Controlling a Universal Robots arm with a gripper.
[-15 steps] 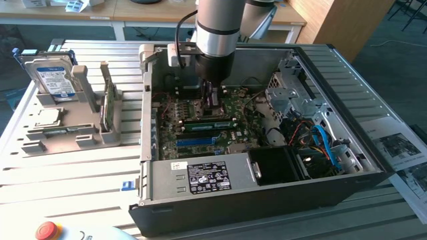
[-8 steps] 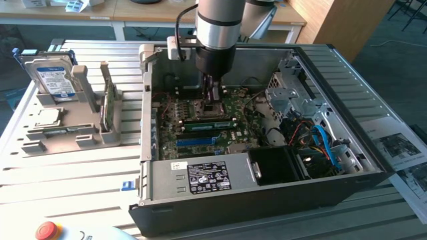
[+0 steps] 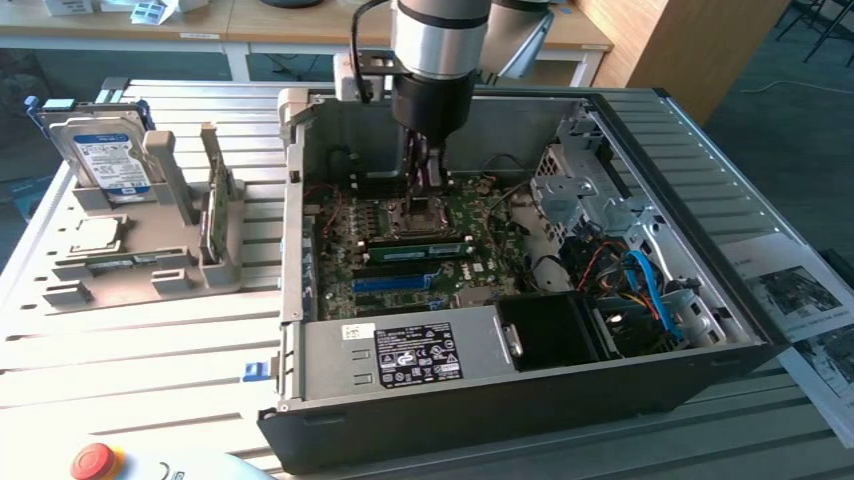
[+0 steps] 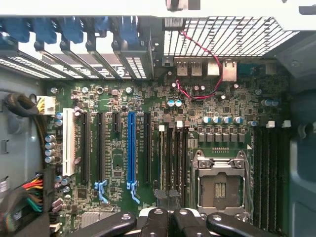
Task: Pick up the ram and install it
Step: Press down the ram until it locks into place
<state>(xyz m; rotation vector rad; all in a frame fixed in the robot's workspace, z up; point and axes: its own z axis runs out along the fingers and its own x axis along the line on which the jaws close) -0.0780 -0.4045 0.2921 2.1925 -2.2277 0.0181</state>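
A thin green ram [image 3: 215, 215] stands on its long edge in the grey holder [image 3: 134, 270] at the exterior view's left, outside the computer case. A second green stick with a pale label [image 3: 420, 247] sits across the motherboard's memory slots. My gripper [image 3: 430, 182] hangs inside the open case, just above the processor socket [image 3: 414, 210] and well apart from the holder. Its black fingers [image 4: 157, 219] are shut together, and I see nothing between them. In the wrist view the gripper [image 4: 168, 217] is over the dark memory slots [image 4: 173, 158], beside the empty socket [image 4: 219, 185].
The black case [image 3: 534, 400] has high walls around the board. A power supply [image 3: 400, 355] and a black drive-bay part fill its near side, with blue cables [image 3: 647, 285] at the exterior view's right. The holder also carries a hard drive [image 3: 100, 150] and a processor chip [image 3: 96, 235]. A red button [image 3: 96, 460] sits at the front.
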